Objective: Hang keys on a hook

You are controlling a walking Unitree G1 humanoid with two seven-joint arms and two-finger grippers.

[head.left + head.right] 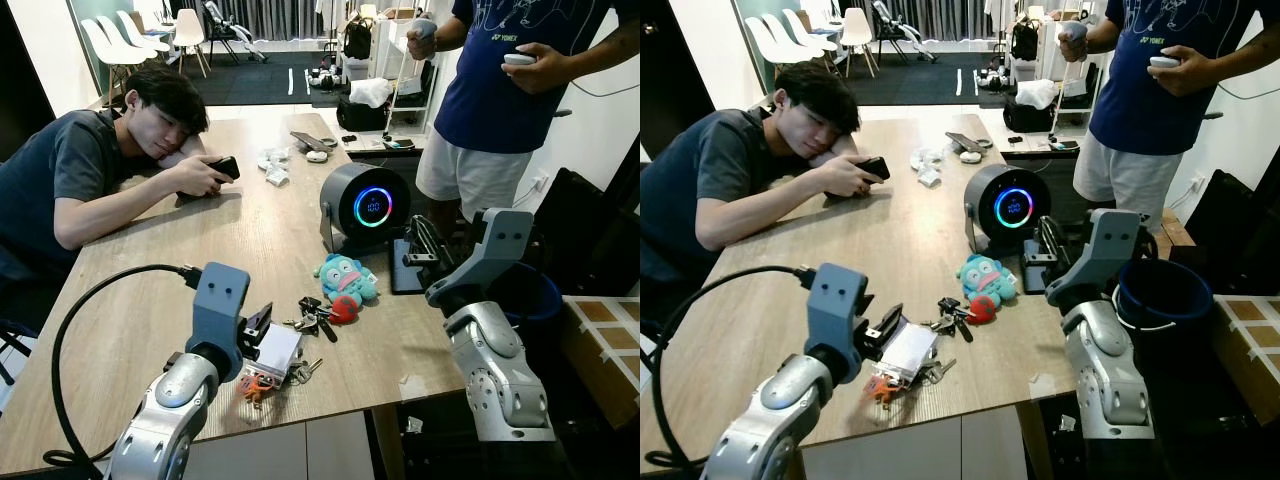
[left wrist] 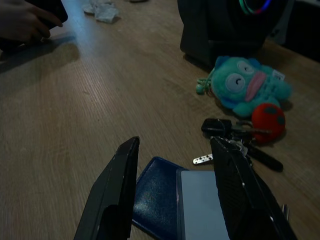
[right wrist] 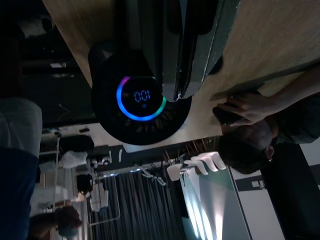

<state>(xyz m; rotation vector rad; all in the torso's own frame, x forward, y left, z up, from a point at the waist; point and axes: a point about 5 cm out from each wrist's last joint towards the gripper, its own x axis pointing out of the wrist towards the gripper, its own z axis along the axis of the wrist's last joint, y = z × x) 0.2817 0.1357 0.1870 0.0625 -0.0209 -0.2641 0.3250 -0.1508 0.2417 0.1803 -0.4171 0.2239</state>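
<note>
A bunch of keys (image 1: pixel 316 318) with a black fob lies on the wooden table (image 1: pixel 150 300). A red round charm (image 1: pixel 343 309) and a teal plush toy (image 1: pixel 347 278) lie beside it. My left gripper (image 1: pixel 262 323) is open just left of the keys, low over a blue-and-white card holder (image 2: pixel 200 200). In the left wrist view its fingers (image 2: pixel 112 195) straddle that holder, with the keys (image 2: pixel 235 135) beyond the tips. My right gripper (image 1: pixel 424 240) is shut and held at the table's right edge, pointing toward a black round speaker (image 3: pixel 142 100).
The speaker with a lit ring (image 1: pixel 365 207) stands behind the plush. An orange keychain (image 1: pixel 255 385) and more keys (image 1: pixel 302 370) lie under my left arm. One person (image 1: pixel 90 170) leans on the table at the left. Another person (image 1: pixel 500 90) stands at the right. A blue bucket (image 1: pixel 1163 295) sits by my right arm.
</note>
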